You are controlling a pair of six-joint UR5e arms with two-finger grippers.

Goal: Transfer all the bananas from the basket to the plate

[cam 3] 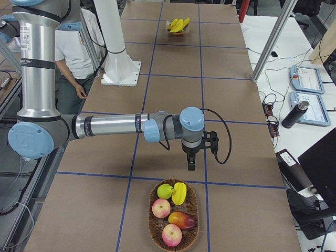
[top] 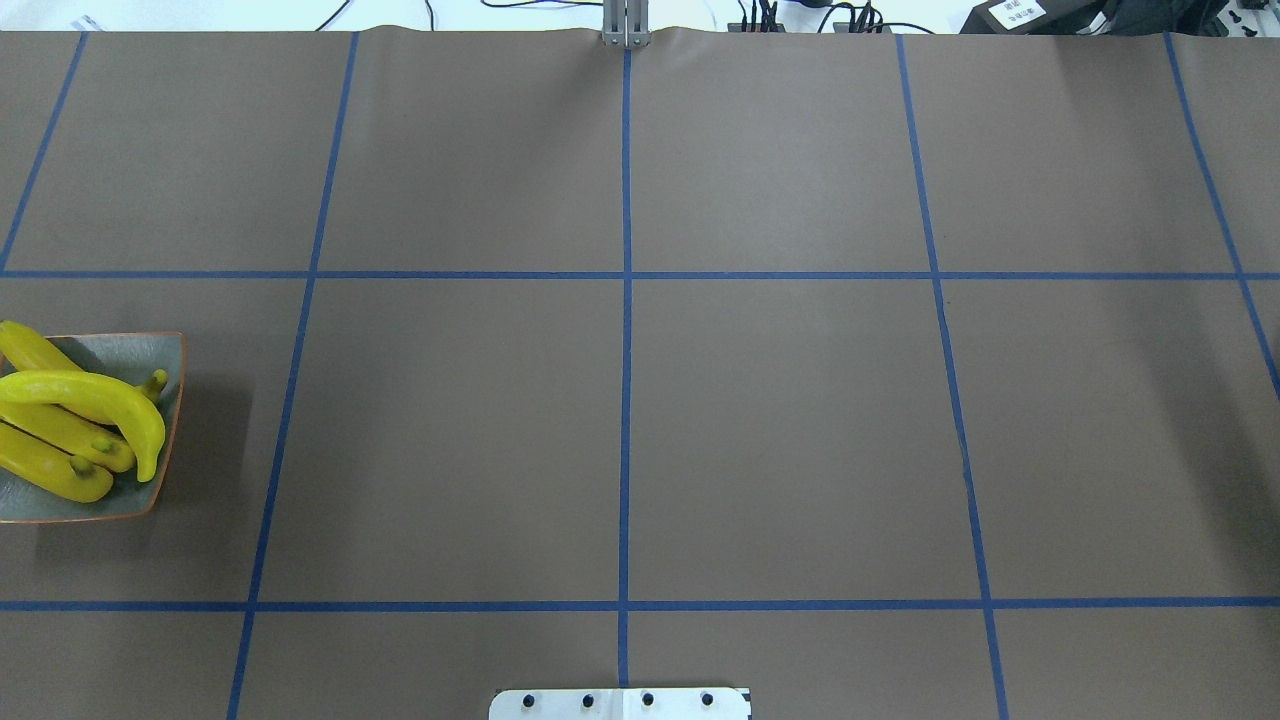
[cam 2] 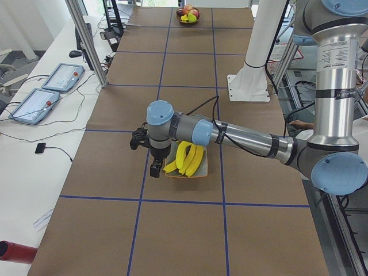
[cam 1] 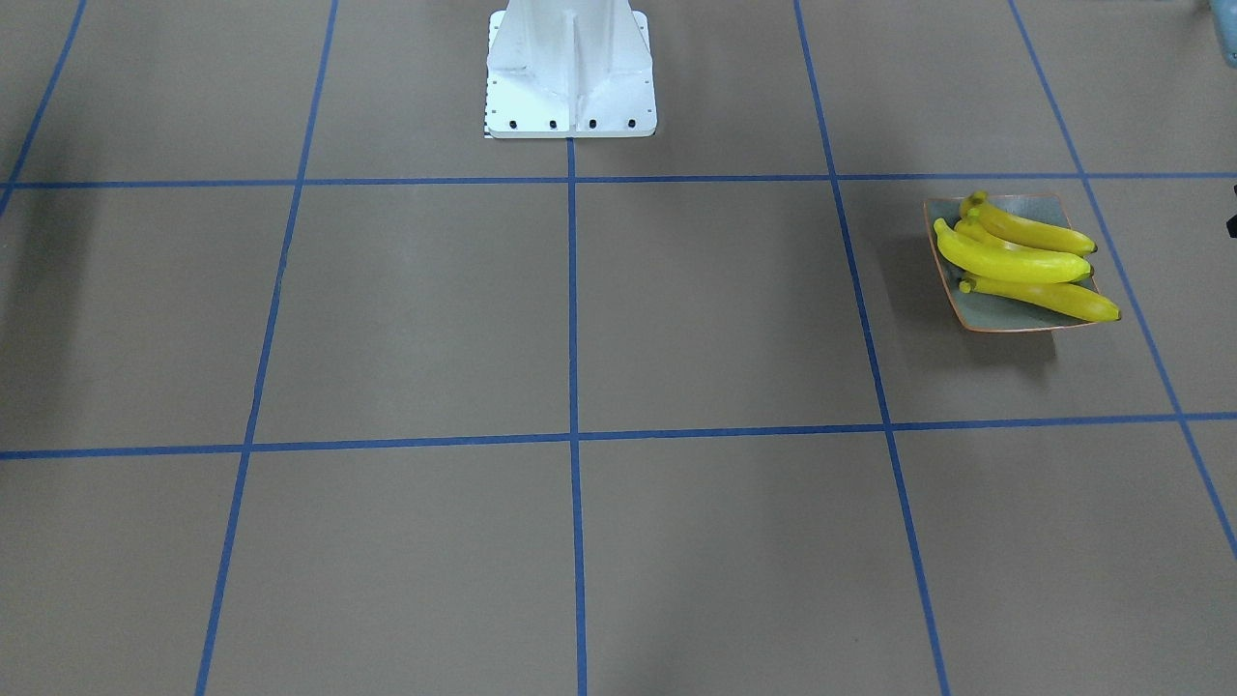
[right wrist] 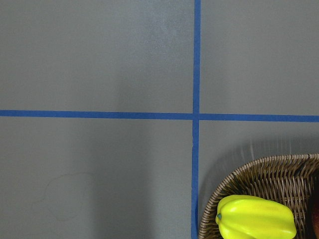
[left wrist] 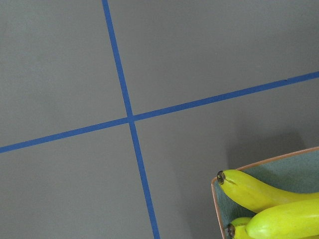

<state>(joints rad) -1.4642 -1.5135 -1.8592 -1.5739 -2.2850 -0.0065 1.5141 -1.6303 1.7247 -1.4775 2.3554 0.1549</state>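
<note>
Several yellow bananas lie stacked on the square grey-green plate at the table's left end. My left gripper hangs just beside the plate. The left wrist view catches the plate's corner and banana tips. My right gripper hovers just beyond the wicker basket, which holds apples, a mango, a green fruit and a yellow ribbed fruit. Whether either gripper is open or shut I cannot tell.
The white robot base stands at the table's middle edge. A person stands behind it. Tablets and a dark bottle lie on the side bench beyond metal posts. Blue tape lines cross the brown table.
</note>
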